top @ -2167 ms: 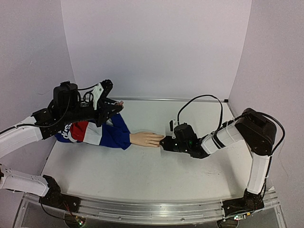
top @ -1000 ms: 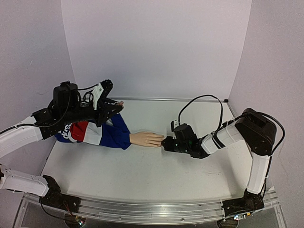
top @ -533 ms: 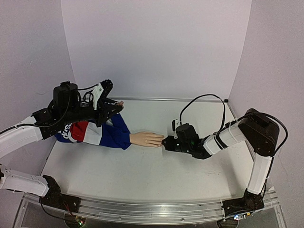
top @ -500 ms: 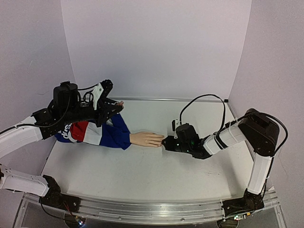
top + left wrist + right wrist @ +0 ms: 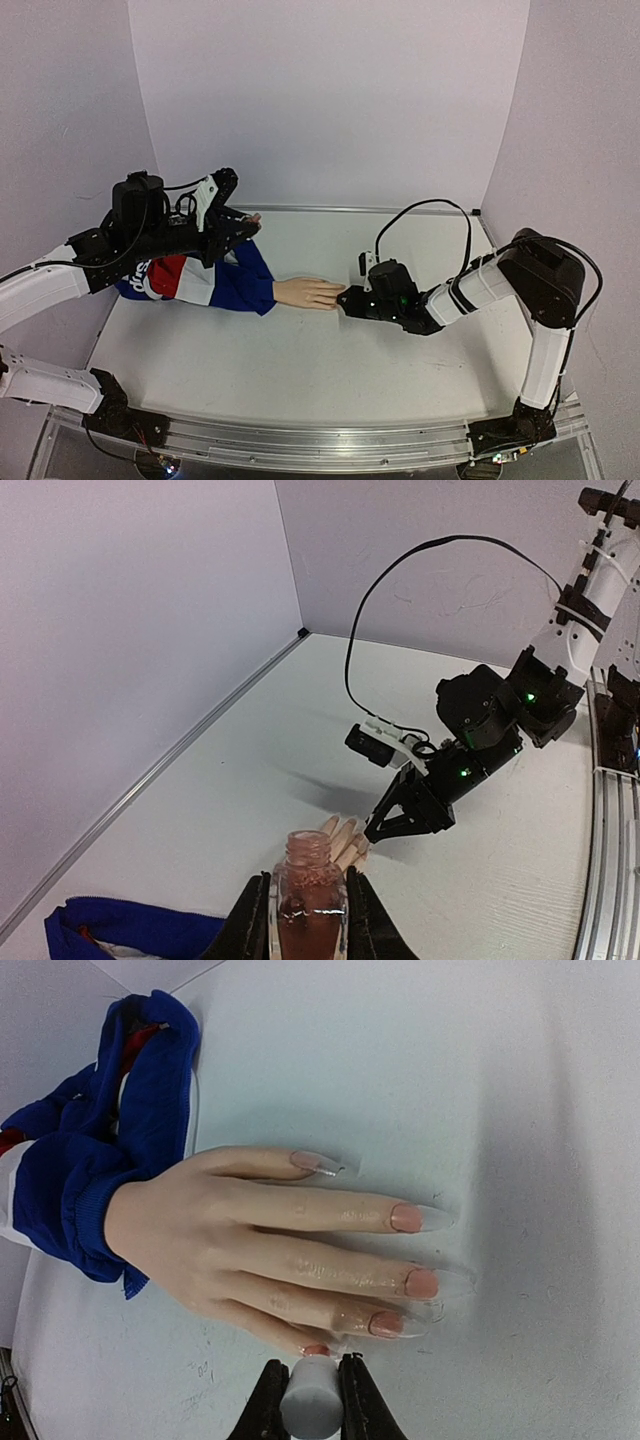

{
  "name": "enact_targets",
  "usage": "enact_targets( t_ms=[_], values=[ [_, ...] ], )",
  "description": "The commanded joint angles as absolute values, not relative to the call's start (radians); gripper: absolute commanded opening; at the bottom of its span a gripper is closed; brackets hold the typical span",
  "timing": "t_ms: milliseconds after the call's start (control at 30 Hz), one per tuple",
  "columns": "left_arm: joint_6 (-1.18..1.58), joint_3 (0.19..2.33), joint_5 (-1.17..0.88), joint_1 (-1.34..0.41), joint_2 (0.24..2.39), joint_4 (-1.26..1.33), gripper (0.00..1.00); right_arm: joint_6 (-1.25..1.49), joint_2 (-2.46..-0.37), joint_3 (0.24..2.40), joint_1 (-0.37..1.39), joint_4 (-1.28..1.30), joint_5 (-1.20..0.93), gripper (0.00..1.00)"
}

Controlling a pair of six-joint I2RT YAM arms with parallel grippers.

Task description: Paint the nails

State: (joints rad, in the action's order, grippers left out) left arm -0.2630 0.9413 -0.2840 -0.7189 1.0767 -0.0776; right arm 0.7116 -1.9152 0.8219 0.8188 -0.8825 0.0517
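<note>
Left claw (image 5: 238, 226): closed on the small polish bottle (image 5: 308, 895). The bottle is upright with its neck open and pink polish inside. The left arm is raised, with the forearm reaching rightward above the blue, red and white sleeve (image 5: 215, 280), and the bottle is held off the desk (image 5: 300, 370).

Mannequin hand (image 5: 220, 1240): lies flat mid-desk, fingers pointing right. The nails (image 5: 405, 1218) sit at its fingertips, just beside the right claw.

Progress: four nails show pink colour, and their long clear tips look bare. The fifth nail, lowest in the right wrist view, shows only a sliver of pink. The cap hides the rest, so coverage there is uncertain. Judgement: late stage, with the last nail in hand. What is left is to finish it, then probably recap the bottle.

Right claw (image 5: 347, 300): closed on the white brush cap (image 5: 308, 1400), held at that last nail. The right arm is stretched low over the desk, reaching leftward.
</note>
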Motion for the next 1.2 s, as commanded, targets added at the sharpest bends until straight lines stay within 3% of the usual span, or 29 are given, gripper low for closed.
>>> enact_targets(
  t_ms=[0, 1167],
  values=[
    [-0.262, 0.956, -0.290, -0.716, 1.070, -0.043, 0.00, 0.716, -1.928, 0.864, 0.818, -0.914, 0.049, 0.00],
    [-0.265, 0.955, -0.292, -0.716, 1.061, -0.044, 0.00, 0.727, -1.933, 0.870, 0.819, -0.872, 0.062, 0.00]
  ],
)
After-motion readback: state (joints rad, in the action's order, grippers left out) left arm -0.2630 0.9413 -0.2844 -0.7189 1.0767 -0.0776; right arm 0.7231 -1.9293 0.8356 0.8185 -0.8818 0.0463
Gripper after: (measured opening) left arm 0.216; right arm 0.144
